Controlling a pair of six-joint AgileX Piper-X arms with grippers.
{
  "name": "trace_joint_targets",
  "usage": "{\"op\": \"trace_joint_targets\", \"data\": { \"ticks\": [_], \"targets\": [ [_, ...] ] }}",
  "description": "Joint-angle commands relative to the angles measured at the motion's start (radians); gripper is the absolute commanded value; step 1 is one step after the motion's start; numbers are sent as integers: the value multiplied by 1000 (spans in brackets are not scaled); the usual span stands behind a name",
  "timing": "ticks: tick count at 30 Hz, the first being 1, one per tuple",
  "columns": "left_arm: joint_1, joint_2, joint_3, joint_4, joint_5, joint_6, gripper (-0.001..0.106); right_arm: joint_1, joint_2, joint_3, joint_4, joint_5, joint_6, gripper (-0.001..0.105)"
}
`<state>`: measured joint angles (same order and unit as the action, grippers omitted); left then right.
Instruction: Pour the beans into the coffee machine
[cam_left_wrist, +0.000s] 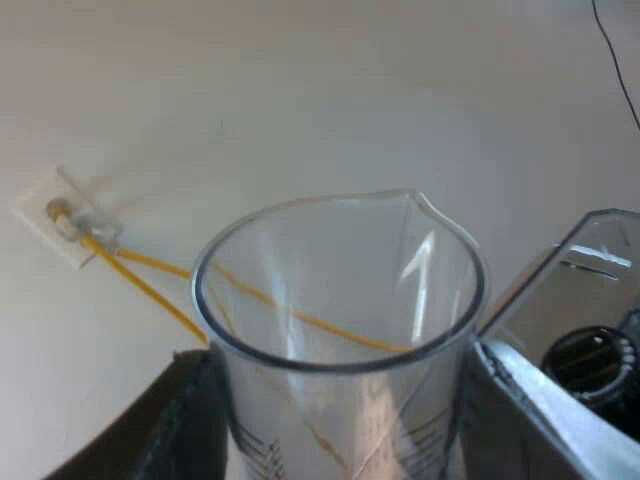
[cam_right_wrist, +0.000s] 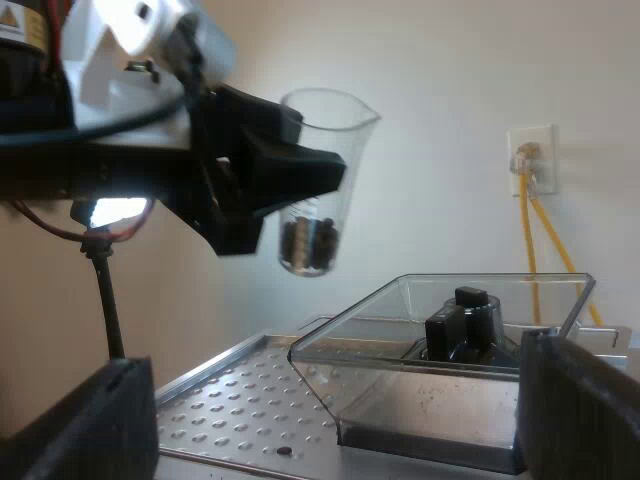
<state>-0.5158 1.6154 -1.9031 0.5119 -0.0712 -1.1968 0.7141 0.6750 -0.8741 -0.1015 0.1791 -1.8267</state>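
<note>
Surface here is the espresso machine's perforated metal top (cam_right_wrist: 225, 400). Clear bean hopper (cam_right_wrist: 372, 395) sits right on it.

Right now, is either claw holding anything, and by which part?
The left gripper holds the measuring glass by its wall, one finger on each side, below the rim. The right gripper is open and holds nothing.

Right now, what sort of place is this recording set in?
Probably an indoor coffee station beside a plain wall: an espresso machine with its clear bean hopper, a measuring glass holding beans, and a wall socket.
</note>
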Motion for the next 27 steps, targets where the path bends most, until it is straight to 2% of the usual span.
{"op": "trace_joint_targets", "data": {
  "ticks": [1,5,12,17,18,23,27],
  "targets": [
    [-8,11,-11,-42,-30,89,22,2,-3,-5,-21,5,-17,79],
    [-8,15,-11,-62,-30,239,22,2,-3,-5,-21,5,-17,79],
    [-8,15,-11,-62,-30,411,22,2,-3,-5,-21,5,-17,79],
    [-21,15,-11,-62,-30,596,22,2,-3,-5,-21,5,-17,79],
    [-23,15,-11,-62,-30,613,22,2,-3,-5,-21,5,-17,79],
    [-45,15,-11,-62,-30,819,22,2,-3,-5,-21,5,-17,79],
    [-48,15,-11,-62,-28,895,22,2,-3,-5,-21,5,-17,79]
  ]
}}
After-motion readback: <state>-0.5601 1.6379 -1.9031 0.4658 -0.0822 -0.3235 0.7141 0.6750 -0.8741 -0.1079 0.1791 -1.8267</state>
